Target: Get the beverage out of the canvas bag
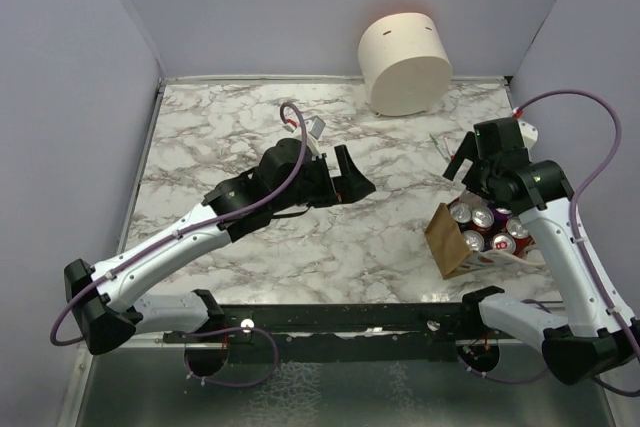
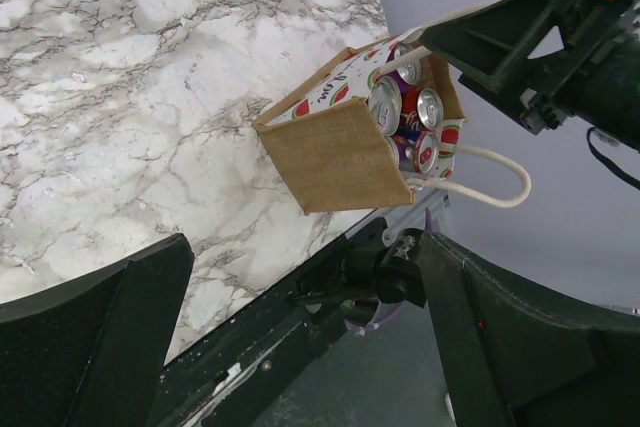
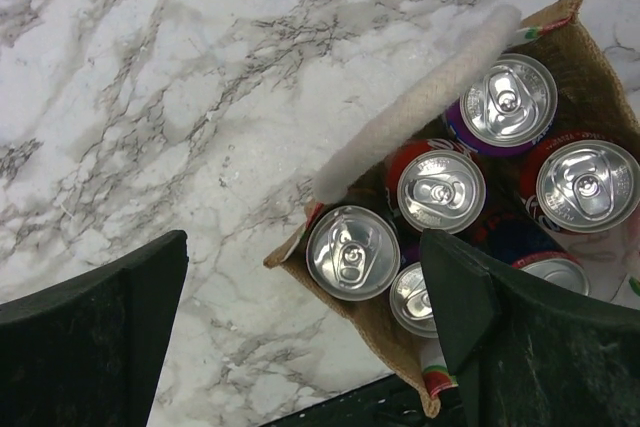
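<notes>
Right end effector (image 3: 305, 332) is held wide open, empty, above the canvas bag (image 1: 447, 242) of upright soda cans (image 3: 441, 190). Left end effector (image 1: 352, 177) is likewise held open, empty, over the tabletop (image 1: 220, 137).

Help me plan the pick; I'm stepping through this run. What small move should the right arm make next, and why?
Probably move the right gripper to the raised rope handle and close on it. Its jaws stand open above the canvas bag, and moving the handle aside would clear the way to the cans.
</notes>
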`<move>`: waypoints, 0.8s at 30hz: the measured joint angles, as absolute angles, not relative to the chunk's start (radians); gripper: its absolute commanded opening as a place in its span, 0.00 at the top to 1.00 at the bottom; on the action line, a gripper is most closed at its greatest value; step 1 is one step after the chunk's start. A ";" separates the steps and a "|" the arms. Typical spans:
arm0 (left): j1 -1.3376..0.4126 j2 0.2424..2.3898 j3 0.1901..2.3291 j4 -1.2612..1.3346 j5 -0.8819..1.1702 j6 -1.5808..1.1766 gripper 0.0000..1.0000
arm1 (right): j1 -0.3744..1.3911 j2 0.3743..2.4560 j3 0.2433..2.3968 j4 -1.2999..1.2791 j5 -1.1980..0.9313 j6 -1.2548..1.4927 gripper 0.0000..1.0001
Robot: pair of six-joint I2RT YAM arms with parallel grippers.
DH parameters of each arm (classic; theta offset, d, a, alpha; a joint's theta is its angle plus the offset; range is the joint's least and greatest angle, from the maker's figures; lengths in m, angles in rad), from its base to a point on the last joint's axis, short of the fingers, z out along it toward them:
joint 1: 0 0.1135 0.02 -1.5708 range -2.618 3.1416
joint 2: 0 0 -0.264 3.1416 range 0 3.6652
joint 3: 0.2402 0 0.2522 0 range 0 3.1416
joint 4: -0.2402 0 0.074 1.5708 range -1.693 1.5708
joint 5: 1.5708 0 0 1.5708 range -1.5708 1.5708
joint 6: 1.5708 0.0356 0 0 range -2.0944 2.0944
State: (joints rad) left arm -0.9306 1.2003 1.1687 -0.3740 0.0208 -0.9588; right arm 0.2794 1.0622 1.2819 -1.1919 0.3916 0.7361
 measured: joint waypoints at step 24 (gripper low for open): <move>-0.931 1.221 1.297 -0.510 -0.039 -0.901 0.01 | 0.279 1.147 1.190 -0.882 0.527 0.572 0.62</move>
